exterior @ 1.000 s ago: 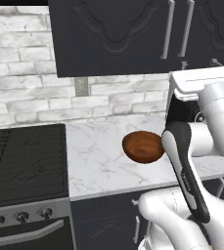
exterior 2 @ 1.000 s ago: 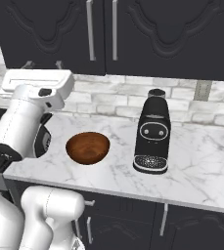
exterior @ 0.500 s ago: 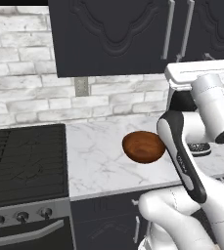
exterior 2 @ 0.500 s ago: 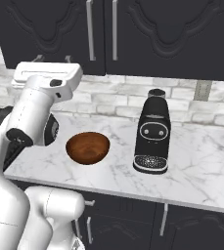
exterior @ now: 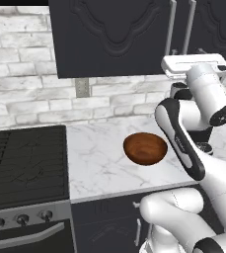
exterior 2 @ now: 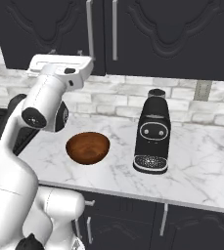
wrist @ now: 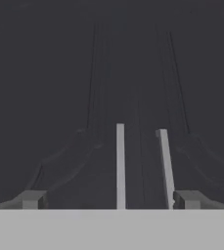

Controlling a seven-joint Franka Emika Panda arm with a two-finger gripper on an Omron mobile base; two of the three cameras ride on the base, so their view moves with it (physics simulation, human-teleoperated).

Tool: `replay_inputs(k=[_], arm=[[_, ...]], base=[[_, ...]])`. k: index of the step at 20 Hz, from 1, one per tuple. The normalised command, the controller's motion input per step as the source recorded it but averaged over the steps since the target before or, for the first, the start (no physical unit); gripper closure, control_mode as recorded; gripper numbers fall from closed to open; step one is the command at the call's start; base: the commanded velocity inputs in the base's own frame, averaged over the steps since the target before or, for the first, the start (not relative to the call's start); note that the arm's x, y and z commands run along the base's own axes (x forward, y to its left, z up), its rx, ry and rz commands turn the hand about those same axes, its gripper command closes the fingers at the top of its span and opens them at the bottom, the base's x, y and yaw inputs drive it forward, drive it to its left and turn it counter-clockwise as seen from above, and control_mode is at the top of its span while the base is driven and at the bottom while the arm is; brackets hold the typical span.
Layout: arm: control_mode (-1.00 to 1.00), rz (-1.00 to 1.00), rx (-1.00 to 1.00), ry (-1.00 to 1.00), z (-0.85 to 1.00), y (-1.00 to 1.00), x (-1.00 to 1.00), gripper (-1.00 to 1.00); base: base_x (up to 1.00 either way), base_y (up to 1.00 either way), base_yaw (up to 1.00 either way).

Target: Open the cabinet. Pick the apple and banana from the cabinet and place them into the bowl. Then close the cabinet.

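Rising since the earlier frame, the gripper (wrist: 111, 200), jaws spread wide, is nearing the cabinet (exterior: 119, 34); it should be centring on one handle (wrist: 120, 163) before closing.

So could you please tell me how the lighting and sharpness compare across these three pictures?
Left base view: evenly lit and sharp, with a soft sheen inside the glossy reddish-brown wooden bowl. Right base view: equally crisp, with the tall black coffee machine casting only a faint shadow on the marble. Hand view: dim, low in contrast and soft, the matte black wall cabinet nearly featureless apart from its two pale bar handles.
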Motion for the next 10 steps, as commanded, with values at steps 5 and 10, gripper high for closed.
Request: replay_inputs(k=[5, 10], arm=[[-1.0, 0.0, 0.02, 0.06, 0.0, -0.12, 0.54, -1.0], [-1.0, 0.0, 0.03, 0.05, 0.0, -0.11, 0.51, -1.0]], base=[[0.0, 0.0, 0.0], [0.0, 0.0, 0.0]])
